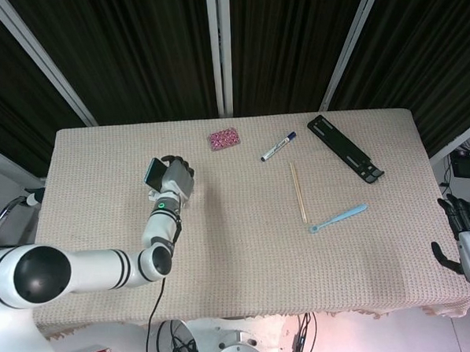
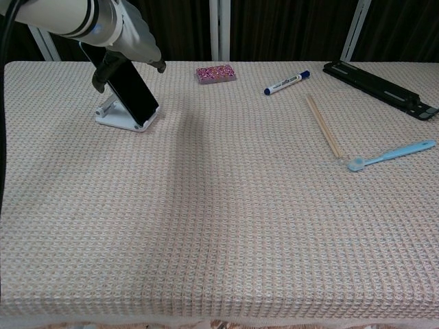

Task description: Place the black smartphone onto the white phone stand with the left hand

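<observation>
The black smartphone (image 2: 132, 94) leans tilted on the white phone stand (image 2: 113, 116) at the table's left rear, its lower edge in the stand's lip. My left hand (image 2: 127, 49) reaches over the phone's upper part, with one finger (image 2: 103, 74) against its left edge, and is letting go of it. In the head view the left hand (image 1: 176, 179) covers most of the smartphone (image 1: 151, 174); only a sliver of the stand (image 1: 152, 194) shows. My right hand (image 1: 466, 231) hangs off the table's right edge, fingers apart and holding nothing.
Along the back lie a pink patterned case (image 2: 216, 72), a blue marker (image 2: 287, 81) and a black folding stand (image 2: 381, 89). A pair of wooden chopsticks (image 2: 324, 125) and a light blue toothbrush (image 2: 391, 155) lie on the right.
</observation>
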### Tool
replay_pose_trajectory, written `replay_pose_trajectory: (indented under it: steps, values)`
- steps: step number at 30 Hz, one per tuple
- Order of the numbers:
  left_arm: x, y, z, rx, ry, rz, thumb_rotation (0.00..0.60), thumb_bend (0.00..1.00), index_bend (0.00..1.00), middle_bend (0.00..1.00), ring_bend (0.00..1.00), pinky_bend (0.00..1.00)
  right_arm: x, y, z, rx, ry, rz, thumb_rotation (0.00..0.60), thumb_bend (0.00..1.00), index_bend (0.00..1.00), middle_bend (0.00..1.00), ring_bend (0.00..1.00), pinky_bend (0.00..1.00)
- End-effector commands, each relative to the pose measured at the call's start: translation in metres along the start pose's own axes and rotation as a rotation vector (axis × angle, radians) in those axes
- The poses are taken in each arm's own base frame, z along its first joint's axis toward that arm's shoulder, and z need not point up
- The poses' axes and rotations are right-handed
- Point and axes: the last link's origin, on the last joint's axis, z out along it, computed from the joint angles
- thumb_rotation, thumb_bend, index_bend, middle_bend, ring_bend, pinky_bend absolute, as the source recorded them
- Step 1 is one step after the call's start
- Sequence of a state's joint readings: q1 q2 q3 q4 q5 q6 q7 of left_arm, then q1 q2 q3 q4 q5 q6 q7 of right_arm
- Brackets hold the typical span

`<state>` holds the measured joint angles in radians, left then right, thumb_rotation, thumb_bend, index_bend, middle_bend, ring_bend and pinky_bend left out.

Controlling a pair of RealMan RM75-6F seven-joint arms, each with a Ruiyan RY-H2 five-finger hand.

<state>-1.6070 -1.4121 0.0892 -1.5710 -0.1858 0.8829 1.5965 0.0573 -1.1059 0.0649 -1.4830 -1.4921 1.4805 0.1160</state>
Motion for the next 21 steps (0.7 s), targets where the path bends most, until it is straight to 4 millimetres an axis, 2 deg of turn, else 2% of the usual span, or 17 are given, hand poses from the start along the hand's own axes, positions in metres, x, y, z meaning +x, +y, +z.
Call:
replay_pose_trajectory:
  steps: [1, 8, 11, 15, 18, 21]
  values:
    - [-0.002, -0.003, -0.001, 0.000, 0.022, -0.002, 0.600, 0.16, 0.03, 0.03, 0.05, 0.22, 0.000, -0.001, 0.000, 0.002, 0.001, -0.001, 0.600, 0.30, 0.00, 0.00, 0.00, 0.00]
    - [-0.008, -0.015, -0.006, 0.018, 0.049, -0.044, 0.600, 0.15, 0.03, 0.02, 0.03, 0.21, 0.002, -0.004, -0.001, 0.013, 0.006, -0.006, 0.600, 0.30, 0.00, 0.00, 0.00, 0.00]
    - [-0.007, -0.025, -0.015, 0.035, 0.077, -0.080, 0.600, 0.15, 0.03, 0.01, 0.03, 0.21, 0.004, -0.005, -0.001, 0.018, 0.010, -0.008, 0.600, 0.30, 0.00, 0.00, 0.00, 0.00]
    - [-0.012, -0.044, -0.038, 0.077, 0.135, -0.149, 0.600, 0.12, 0.03, 0.01, 0.03, 0.21, 0.006, -0.008, -0.001, 0.024, 0.014, -0.012, 0.600, 0.30, 0.00, 0.00, 0.00, 0.00]
    - [-0.021, -0.058, -0.058, 0.127, 0.240, -0.220, 0.600, 0.06, 0.03, 0.02, 0.03, 0.21, 0.007, -0.010, -0.002, 0.034, 0.019, -0.011, 0.600, 0.30, 0.00, 0.00, 0.00, 0.00]
    - [-0.044, -0.068, -0.080, 0.169, 0.383, -0.348, 0.600, 0.01, 0.03, 0.04, 0.03, 0.21, 0.008, -0.012, -0.002, 0.043, 0.022, -0.011, 0.600, 0.30, 0.00, 0.00, 0.00, 0.00]
